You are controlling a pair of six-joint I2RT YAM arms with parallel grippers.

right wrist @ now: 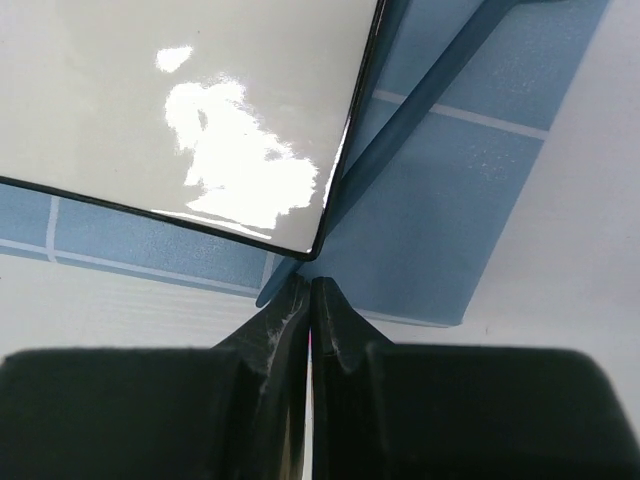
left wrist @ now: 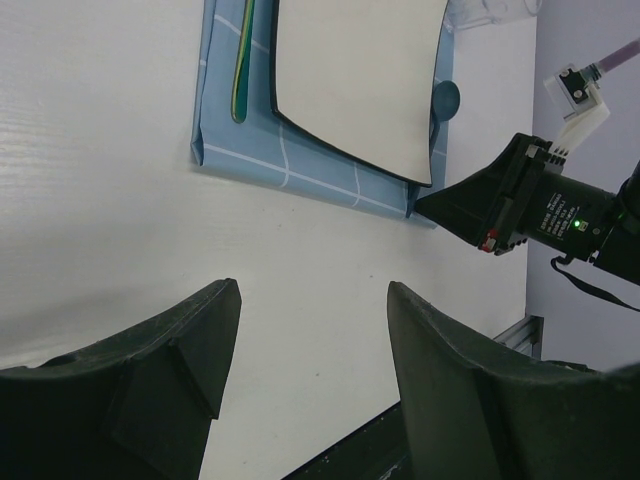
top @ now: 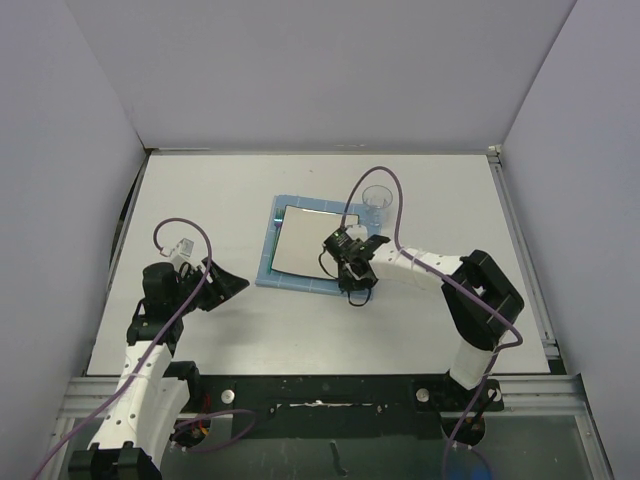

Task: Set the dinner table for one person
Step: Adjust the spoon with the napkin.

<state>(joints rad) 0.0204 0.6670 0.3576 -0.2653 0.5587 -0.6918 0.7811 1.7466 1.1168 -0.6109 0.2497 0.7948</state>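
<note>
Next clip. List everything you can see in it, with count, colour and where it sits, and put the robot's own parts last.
dinner table: one, matte white, under everything
placemat: one, blue with a white grid, mid-table
plate: one, square, white with a dark rim, on the placemat
green utensil: one, green, on the placemat left of the plate; type unclear
blue utensil: one, blue, on the placemat right of the plate, handle end by the right jaws
cup: one, clear, by the placemat's far right corner
left gripper: one, black, jaws open, over bare table left of the placemat
right gripper: one, black, jaws shut, at the placemat's near right corner
</note>
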